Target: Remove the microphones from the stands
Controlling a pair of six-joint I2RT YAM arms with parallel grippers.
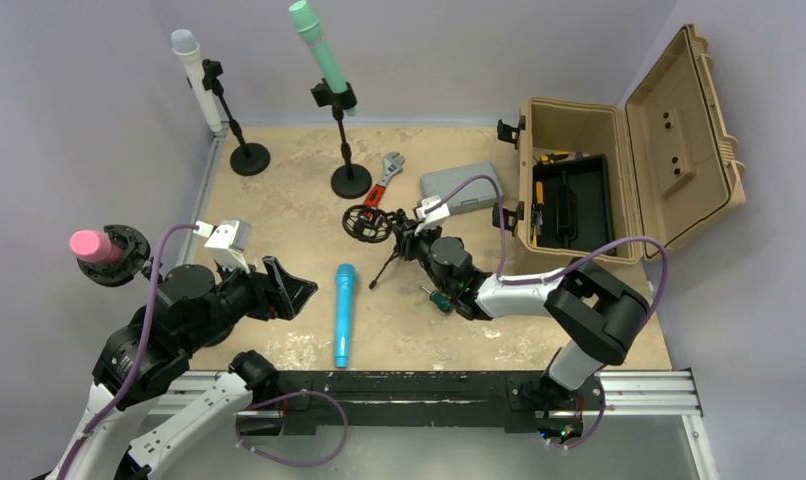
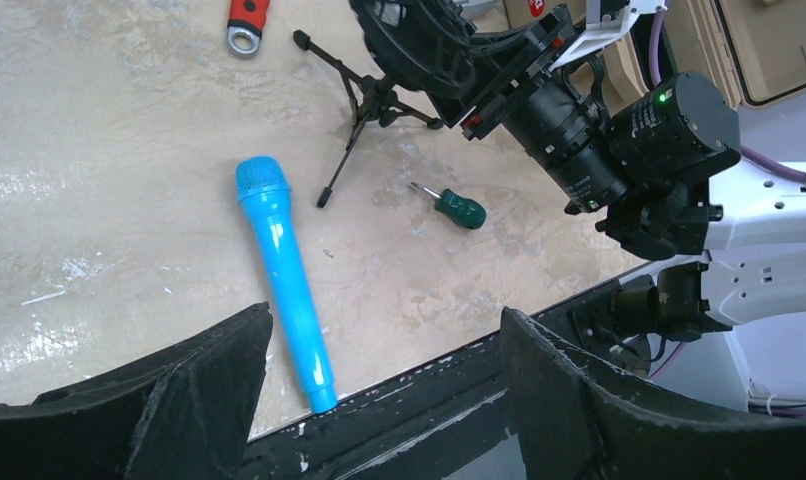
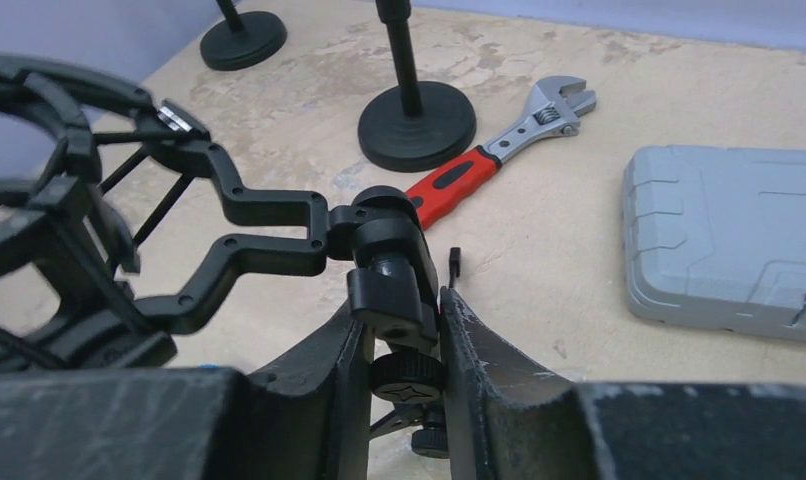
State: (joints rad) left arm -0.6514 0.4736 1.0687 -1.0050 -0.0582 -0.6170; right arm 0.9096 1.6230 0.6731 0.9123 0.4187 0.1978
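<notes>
A blue microphone [image 1: 344,315] lies flat on the table, head pointing away from the arms; it also shows in the left wrist view [image 2: 284,280]. A small black tripod stand with an empty round shock mount [image 1: 369,222] stands behind it. My right gripper [image 1: 411,240] is shut on the stand's swivel joint [image 3: 389,270], fingers pressing both sides. My left gripper [image 1: 289,290] is open and empty, hovering left of the blue microphone with its jaws wide apart [image 2: 384,315].
White [image 1: 196,75] and green [image 1: 321,50] microphones stand in black stands at the back; a pink one [image 1: 94,245] sits at the left edge. A red-handled wrench [image 1: 384,180], grey case [image 1: 461,188], green screwdriver [image 1: 439,297] and open tan toolbox [image 1: 599,180] lie right.
</notes>
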